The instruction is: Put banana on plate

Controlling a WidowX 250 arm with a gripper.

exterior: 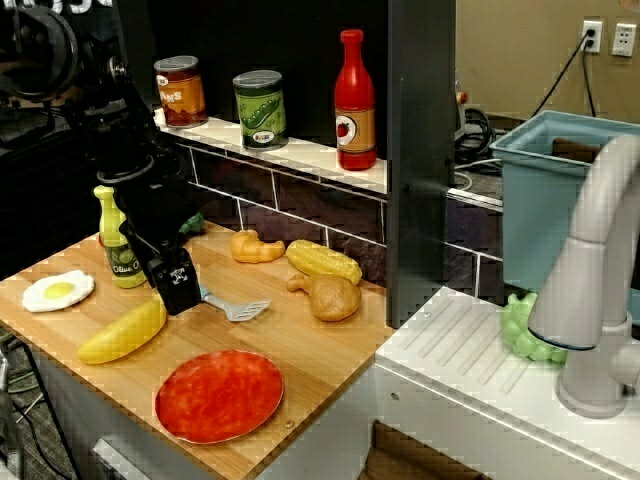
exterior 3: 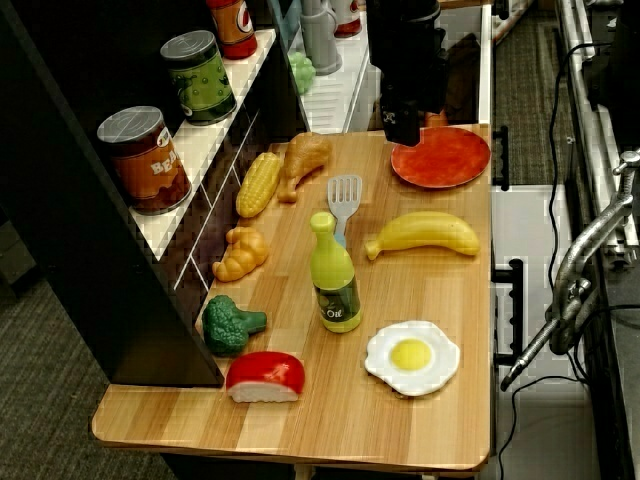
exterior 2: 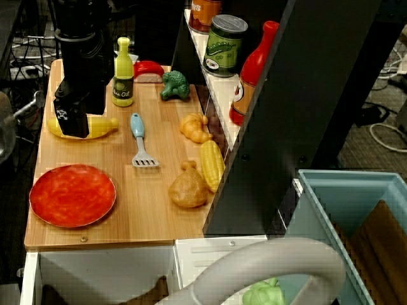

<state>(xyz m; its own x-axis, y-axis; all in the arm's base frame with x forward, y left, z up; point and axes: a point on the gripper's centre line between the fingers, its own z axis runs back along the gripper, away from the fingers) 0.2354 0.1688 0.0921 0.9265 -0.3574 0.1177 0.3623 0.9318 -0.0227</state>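
A black robot gripper (exterior: 176, 283) hangs over a yellow toy banana (exterior: 122, 332) on a wooden counter (exterior: 300, 340), with a red-orange plate (exterior: 220, 395) nearby.

In the front view, the banana lies flat, its long axis running from the near left up toward the gripper on the right. The plate sits to its right, by the counter's near edge, with bare wood between them. The arm (exterior: 130, 160) reaches steeply down. Whether its fingers are spread or closed cannot be told.
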